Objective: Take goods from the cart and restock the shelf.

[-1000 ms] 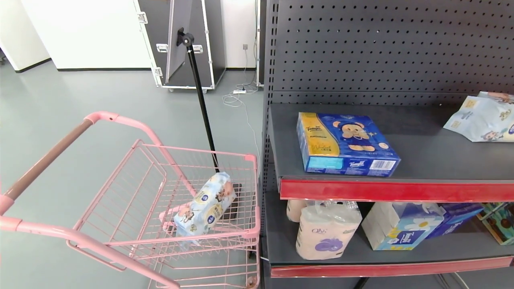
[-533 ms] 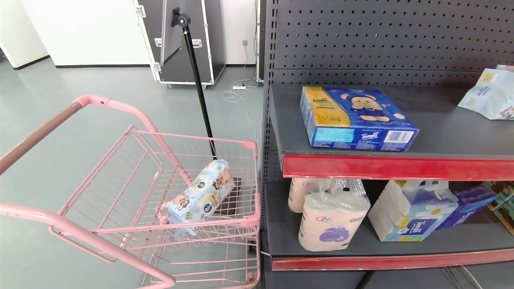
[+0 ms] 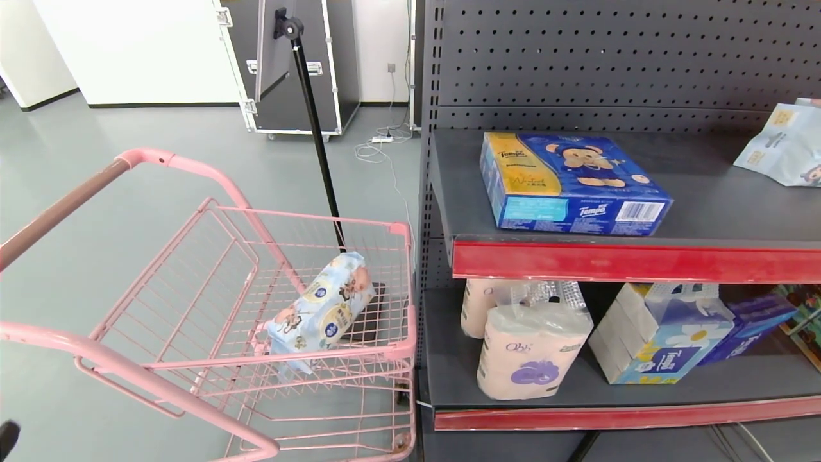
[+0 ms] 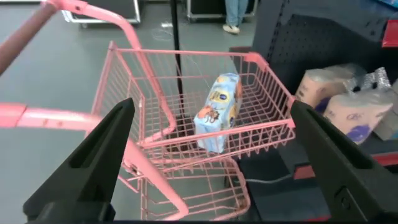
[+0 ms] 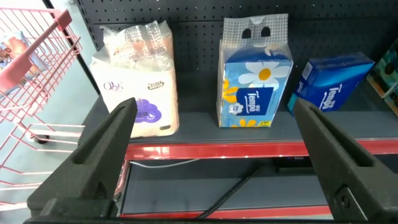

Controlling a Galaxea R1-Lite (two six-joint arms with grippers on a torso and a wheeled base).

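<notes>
The pack leans in the cart, in the corner beside the shelf, its long axis tilted, upper end away from the robot. The left gripper, fingers spread wide and empty, is still short of the cart's near side with the pack ahead between them, so it looks the nearer arm. The right gripper, also wide open and empty, faces the shelf's lower level
</notes>
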